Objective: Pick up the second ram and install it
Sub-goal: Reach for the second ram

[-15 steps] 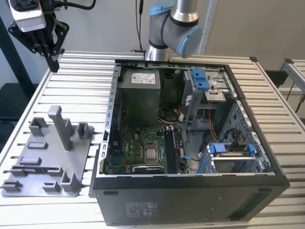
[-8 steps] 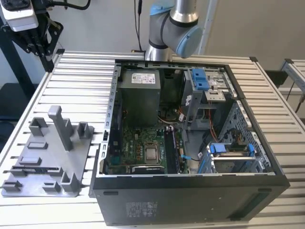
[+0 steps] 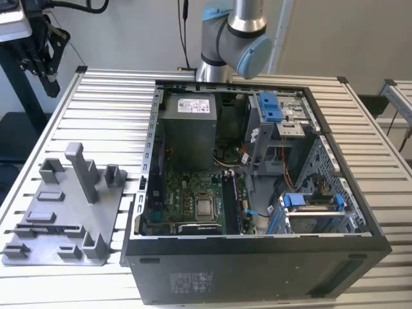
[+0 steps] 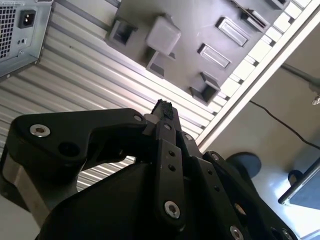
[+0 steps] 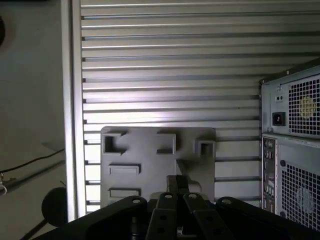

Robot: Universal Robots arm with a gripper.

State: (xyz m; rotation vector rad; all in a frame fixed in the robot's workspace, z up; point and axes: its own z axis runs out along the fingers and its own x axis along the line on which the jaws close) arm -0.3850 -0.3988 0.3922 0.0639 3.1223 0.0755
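Gripper (image 4: pixel 163 111) fingers pressed together, hovering over grey fixture (image 4: pixel 200 30) by the edge of the slatted table (image 4: pixel 75 70), open room around

Open computer case (image 3: pixel 257 270) beside grey fixture plate (image 3: pixel 64 215) on slatted, seemingly metal table (image 3: pixel 109 109)

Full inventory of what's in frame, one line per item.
open desktop computer case: one, black, on the table, toward the exterior view's right
moulded plastic fixture plate: one, grey, on the table, on the exterior view's left of the case
slatted metal table: one, silver, under both
second ram: one, thin dark strip, standing in the fixture plate's holders
robot arm: one, silver with blue caps, behind the case
gripper: one, black, shut and empty, clear of the fixture plate
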